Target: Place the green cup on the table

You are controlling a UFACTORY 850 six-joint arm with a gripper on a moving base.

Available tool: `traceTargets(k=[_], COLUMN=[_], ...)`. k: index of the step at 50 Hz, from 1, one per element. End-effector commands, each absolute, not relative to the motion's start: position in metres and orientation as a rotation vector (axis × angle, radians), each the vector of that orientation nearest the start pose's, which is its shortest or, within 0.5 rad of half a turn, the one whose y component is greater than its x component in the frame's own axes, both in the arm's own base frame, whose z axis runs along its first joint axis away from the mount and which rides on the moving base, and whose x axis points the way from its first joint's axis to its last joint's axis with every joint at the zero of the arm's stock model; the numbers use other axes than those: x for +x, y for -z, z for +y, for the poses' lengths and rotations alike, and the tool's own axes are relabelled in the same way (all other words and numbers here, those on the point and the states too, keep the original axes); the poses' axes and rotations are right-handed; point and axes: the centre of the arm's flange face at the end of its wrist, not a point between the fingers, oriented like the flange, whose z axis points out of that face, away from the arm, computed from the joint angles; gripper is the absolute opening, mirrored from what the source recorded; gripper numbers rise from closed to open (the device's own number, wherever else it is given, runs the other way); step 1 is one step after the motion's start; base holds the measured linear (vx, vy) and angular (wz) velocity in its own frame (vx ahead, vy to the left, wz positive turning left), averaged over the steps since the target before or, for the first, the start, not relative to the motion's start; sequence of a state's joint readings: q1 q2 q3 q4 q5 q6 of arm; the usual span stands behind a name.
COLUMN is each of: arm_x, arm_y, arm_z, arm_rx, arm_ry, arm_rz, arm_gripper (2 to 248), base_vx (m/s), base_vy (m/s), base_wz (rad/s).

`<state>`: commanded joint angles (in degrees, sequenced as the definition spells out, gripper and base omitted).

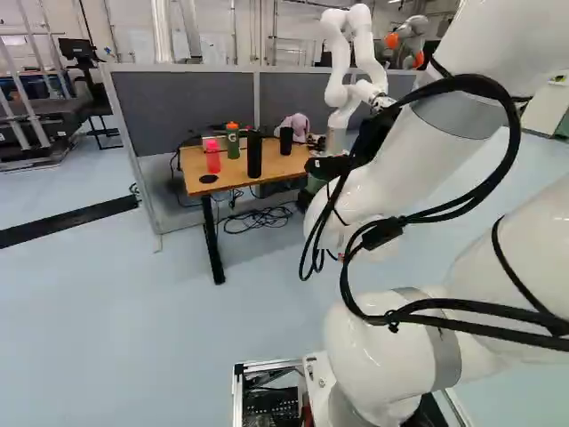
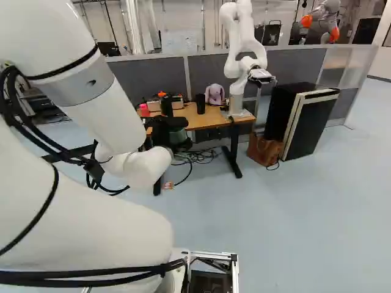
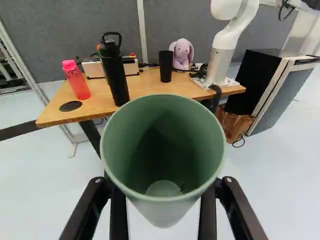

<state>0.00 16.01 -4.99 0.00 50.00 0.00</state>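
One green cup, clamped between my two fingers. Ahead of them: one wooden worktop, bearing pink bottle, black bottle, black tumbler, plush rabbit.

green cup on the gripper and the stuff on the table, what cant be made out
- Dark speck inside the green cup: wrist view, too small to identify
- Finger pads: wrist view, hidden by the cup
- Green bottle: wrist view, mostly behind the black bottle
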Motion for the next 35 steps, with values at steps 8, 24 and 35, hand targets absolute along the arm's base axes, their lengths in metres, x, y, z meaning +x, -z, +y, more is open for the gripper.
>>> traceTargets(k=[8, 24, 35], arm_x=[0.270, 0.270, 0.301], arm_y=[-0.366, -0.366, -0.369], arm_z=[0.000, 0.000, 0.000], arm_rx=[-2.558, -2.558, -2.569], arm_ry=[1.824, 1.824, 1.808], arm_rz=[0.000, 0.000, 0.000], arm_gripper=[124, 124, 124], base_vx=[0.374, 0.380, 0.188], base_vy=[0.007, 0.004, 0.004], base_wz=[0.002, -0.004, 0.084])
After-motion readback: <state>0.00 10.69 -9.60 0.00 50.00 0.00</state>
